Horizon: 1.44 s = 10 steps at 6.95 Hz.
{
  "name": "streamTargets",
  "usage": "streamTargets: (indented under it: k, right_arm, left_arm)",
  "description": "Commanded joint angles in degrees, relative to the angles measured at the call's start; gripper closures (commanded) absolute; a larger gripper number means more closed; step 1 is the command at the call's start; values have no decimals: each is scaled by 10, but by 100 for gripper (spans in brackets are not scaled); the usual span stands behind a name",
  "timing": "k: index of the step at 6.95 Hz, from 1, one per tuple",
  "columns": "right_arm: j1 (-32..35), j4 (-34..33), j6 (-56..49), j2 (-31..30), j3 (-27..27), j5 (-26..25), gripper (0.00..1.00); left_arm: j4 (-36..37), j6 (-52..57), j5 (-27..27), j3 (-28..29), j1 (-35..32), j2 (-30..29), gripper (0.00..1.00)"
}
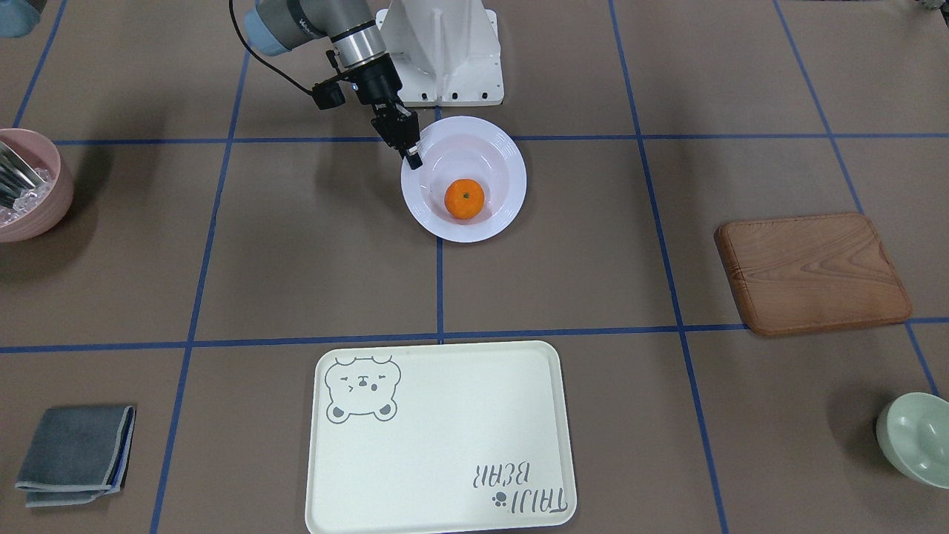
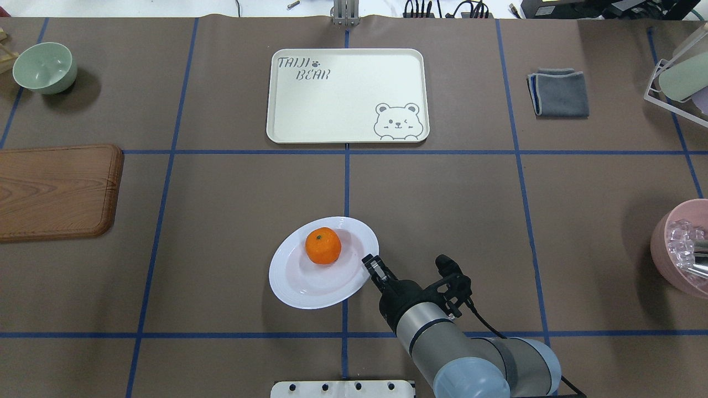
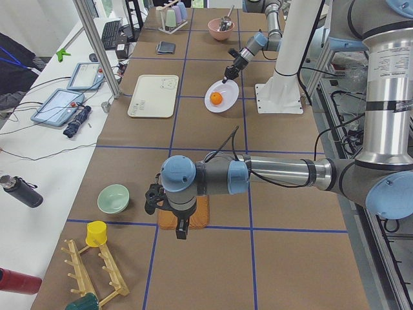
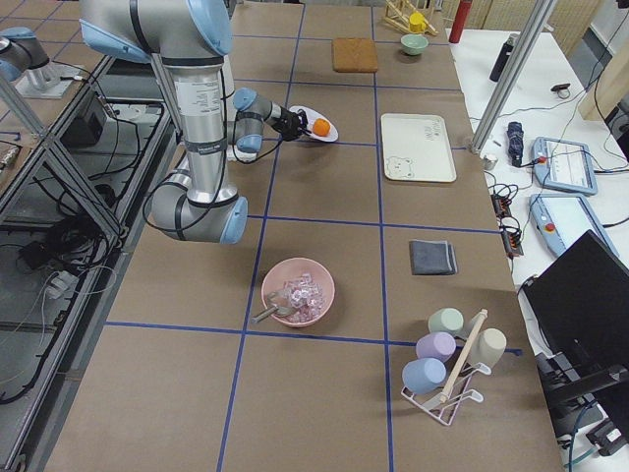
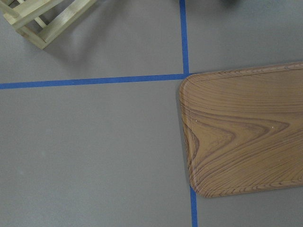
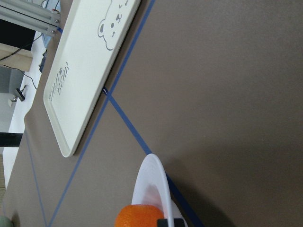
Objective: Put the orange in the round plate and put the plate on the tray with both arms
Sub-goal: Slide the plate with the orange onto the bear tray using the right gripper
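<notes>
Front view: the right gripper (image 1: 412,157) has its jaws clenched on the rim of the round plate (image 1: 504,159), and the orange (image 1: 464,199) sits just beyond them. Overhead: the tray (image 2: 343,99) lies well ahead. Side view: I cannot tell the left gripper's (image 3: 180,227) jaw state. The glossy plate looks slippery and fragile, so the ribbed rim seems the best hold.

Bright diffuse light from above. The glossy white round plate (image 2: 293,293) carries a faint pink sheen and throws a soft shadow on the brown bench (image 2: 232,221) beside its robot-side rim. Exterior views sharp; right wrist view soft at the plate's rim.
</notes>
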Motion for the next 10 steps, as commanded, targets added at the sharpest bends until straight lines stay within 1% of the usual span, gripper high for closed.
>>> streamTargets:
  k: [1, 3, 4, 5, 6, 7, 8, 9, 10]
  right_arm:
    - [3, 1, 2, 13, 7, -54, 100]
    - [30, 6, 11, 33, 6, -56, 100]
    - [56, 23, 12, 35, 2, -52, 100]
    - [81, 22, 13, 39, -9, -42, 100]
    - [110, 22, 20, 73, -50, -28, 100]
    - [142, 22, 38, 118, -131, -27, 100]
    - [179, 22, 48, 180, -222, -10, 100]
    - [217, 22, 100, 227, -302, 10, 100]
    - [244, 22, 135, 259, -364, 12, 100]
  left_arm:
    - [0, -1, 0, -1, 0, 0, 1]
    - [0, -3, 0, -2, 0, -2, 1]
    - [-1, -3, 0, -1, 0, -3, 1]
    - [0, -3, 0, -2, 0, -3, 1]
    - [0, -3, 0, -3, 0, -3, 1]
    - [-1, -3, 0, -3, 0, -3, 1]
    - [0, -3, 0, -3, 0, -5, 1]
    - [0, -3, 0, -2, 1, -6, 1]
    - [0, -3, 0, -3, 1, -6, 1]
